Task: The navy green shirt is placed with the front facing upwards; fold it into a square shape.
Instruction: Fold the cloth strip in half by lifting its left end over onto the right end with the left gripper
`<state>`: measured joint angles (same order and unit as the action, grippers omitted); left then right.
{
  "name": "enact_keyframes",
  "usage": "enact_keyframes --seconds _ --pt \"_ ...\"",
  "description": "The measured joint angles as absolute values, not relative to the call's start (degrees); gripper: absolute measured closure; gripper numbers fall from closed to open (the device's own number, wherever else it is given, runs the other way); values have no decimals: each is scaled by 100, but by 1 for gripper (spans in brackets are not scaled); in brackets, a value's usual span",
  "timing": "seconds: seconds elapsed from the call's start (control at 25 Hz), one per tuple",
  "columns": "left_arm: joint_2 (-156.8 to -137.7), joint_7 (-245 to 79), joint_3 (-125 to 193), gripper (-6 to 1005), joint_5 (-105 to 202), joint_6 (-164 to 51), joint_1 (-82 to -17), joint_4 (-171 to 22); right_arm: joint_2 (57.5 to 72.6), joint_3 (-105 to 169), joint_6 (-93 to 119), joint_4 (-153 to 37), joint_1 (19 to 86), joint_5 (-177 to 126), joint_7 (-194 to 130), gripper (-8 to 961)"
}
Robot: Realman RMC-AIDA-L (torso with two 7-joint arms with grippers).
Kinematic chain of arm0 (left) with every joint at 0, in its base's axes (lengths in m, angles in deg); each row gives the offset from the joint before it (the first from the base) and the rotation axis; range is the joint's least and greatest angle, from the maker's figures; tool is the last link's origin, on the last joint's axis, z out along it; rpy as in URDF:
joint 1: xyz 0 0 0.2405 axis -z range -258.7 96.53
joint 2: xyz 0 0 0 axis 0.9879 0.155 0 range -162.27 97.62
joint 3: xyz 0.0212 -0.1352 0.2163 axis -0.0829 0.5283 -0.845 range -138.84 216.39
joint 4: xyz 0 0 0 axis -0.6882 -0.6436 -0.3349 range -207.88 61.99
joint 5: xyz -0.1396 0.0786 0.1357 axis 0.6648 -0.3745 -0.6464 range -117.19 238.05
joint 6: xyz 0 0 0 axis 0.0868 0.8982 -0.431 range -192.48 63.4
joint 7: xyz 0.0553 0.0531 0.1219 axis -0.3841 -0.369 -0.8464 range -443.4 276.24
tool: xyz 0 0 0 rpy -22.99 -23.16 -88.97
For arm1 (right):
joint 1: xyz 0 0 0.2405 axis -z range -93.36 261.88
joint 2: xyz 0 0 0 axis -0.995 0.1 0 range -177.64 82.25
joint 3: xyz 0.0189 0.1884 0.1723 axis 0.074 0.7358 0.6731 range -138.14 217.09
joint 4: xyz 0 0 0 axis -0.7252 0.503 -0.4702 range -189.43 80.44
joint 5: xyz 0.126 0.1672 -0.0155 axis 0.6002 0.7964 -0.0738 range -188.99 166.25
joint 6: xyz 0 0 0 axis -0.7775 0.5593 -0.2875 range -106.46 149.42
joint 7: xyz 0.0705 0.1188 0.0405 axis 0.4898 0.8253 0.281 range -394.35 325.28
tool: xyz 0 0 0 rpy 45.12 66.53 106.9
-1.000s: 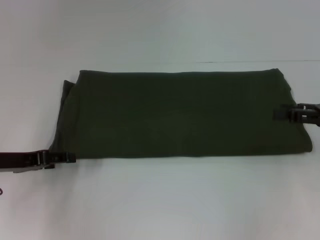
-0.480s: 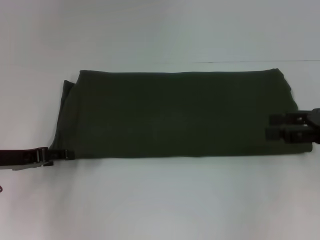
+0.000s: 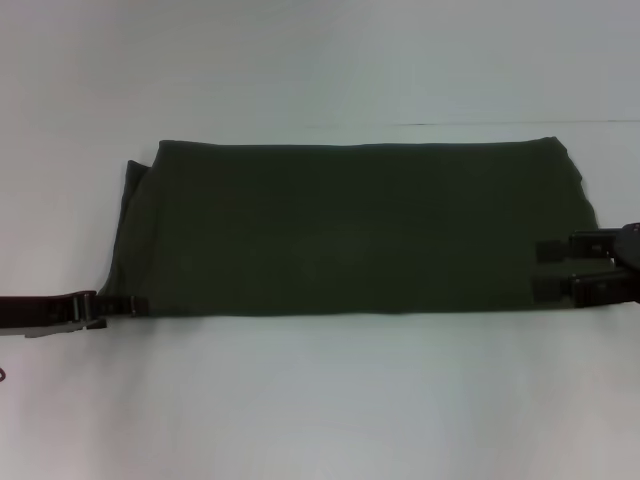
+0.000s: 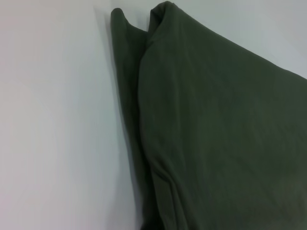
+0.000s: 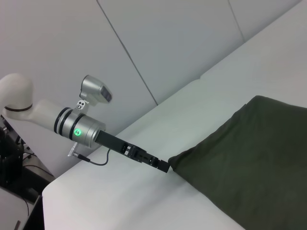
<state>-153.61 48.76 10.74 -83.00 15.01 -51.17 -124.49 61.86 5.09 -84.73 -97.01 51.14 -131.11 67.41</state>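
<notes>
The navy green shirt (image 3: 350, 230) lies on the white table as a long, plain dark olive rectangle with no lettering showing. At its near left corner my left gripper (image 3: 128, 304) is shut on the cloth edge; the right wrist view shows that gripper (image 5: 164, 166) meeting the shirt (image 5: 249, 153) at the corner. The left wrist view shows the shirt's layered folded end (image 4: 216, 134) close up. My right gripper (image 3: 545, 269) is open over the near right corner, both fingers well above the fabric.
The white table (image 3: 320, 400) spreads out on all sides of the shirt. A seam line (image 3: 480, 124) crosses the tabletop behind the shirt. A pale panelled wall (image 5: 168, 43) stands beyond the left arm.
My right gripper has opened and moved above the shirt's right end toward the near corner. My left gripper has shifted slightly away from the front edge at the left corner.
</notes>
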Motion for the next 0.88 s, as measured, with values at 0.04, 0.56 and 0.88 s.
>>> enact_keyframes --seconds 0.04,0.56,0.88 --pt "-15361 4886 1073 214 -8300 1500 -5115 -12449 6187 515 -8464 -9703 5111 -13111 6743 38" --pt "-15356 4982 940 214 -8371 1396 -5074 -12426 6198 552 -8404 -9704 5091 -13076 6757 38" --pt "-15338 5053 886 214 -8603 1245 -4955 -12331 6197 586 -8397 -9690 5095 -13071 6759 38"
